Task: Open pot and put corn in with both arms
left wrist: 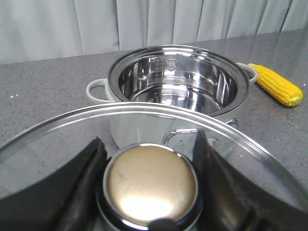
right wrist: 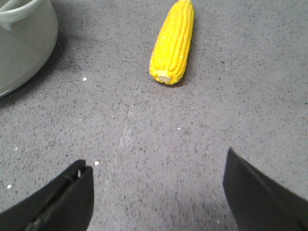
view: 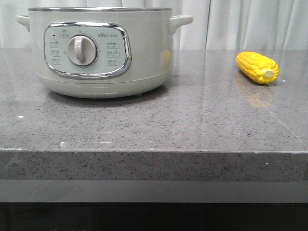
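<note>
The pale-green pot (view: 101, 53) stands uncovered at the back left of the counter, its dial panel facing me. The left wrist view shows its bare steel inside (left wrist: 144, 77). My left gripper (left wrist: 149, 139) is shut on the gold knob (left wrist: 150, 185) of the glass lid (left wrist: 48, 149) and holds it in front of and above the pot. The yellow corn (view: 257, 67) lies on the counter to the pot's right and also shows in the left wrist view (left wrist: 279, 85). My right gripper (right wrist: 156, 159) is open and empty above the counter, short of the corn (right wrist: 173, 41), whose blunt end points toward it.
The grey speckled stone counter (view: 154, 125) has its front edge near me. White curtains (view: 240, 24) hang behind it. The pot's side and one handle (right wrist: 24, 33) lie beside the corn in the right wrist view. Neither arm shows in the front view.
</note>
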Robot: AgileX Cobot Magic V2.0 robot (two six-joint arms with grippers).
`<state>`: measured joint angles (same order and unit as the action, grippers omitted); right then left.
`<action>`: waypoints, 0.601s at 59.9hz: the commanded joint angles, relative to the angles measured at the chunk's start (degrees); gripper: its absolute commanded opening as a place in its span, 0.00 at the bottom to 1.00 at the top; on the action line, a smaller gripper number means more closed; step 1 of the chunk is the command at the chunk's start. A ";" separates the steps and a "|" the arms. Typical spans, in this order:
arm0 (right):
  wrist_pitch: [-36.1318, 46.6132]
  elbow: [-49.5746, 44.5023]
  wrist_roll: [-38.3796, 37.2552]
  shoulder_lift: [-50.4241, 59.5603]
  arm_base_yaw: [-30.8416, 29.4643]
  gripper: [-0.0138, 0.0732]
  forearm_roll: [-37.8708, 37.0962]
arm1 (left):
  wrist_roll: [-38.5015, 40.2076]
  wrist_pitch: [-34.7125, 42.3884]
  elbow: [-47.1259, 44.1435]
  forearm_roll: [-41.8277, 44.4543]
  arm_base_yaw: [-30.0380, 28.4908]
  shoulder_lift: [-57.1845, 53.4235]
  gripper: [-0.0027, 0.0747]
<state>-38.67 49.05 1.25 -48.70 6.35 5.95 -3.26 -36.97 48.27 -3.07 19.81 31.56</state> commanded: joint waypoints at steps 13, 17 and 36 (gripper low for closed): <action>-3.15 16.27 0.32 -17.71 -0.04 0.84 0.50 | 0.52 8.22 2.02 -0.64 -0.16 -0.03 0.32; -4.51 19.73 0.32 -21.75 -0.04 0.84 0.45 | 0.52 8.22 2.02 -0.64 -0.16 -0.03 0.32; -9.36 36.12 0.32 -39.34 -0.24 0.84 -1.28 | 0.52 8.22 2.02 -0.64 -0.16 -0.03 0.32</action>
<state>-49.09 79.88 1.25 -85.96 6.35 5.51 -3.26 -36.97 48.23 -3.07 19.81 31.56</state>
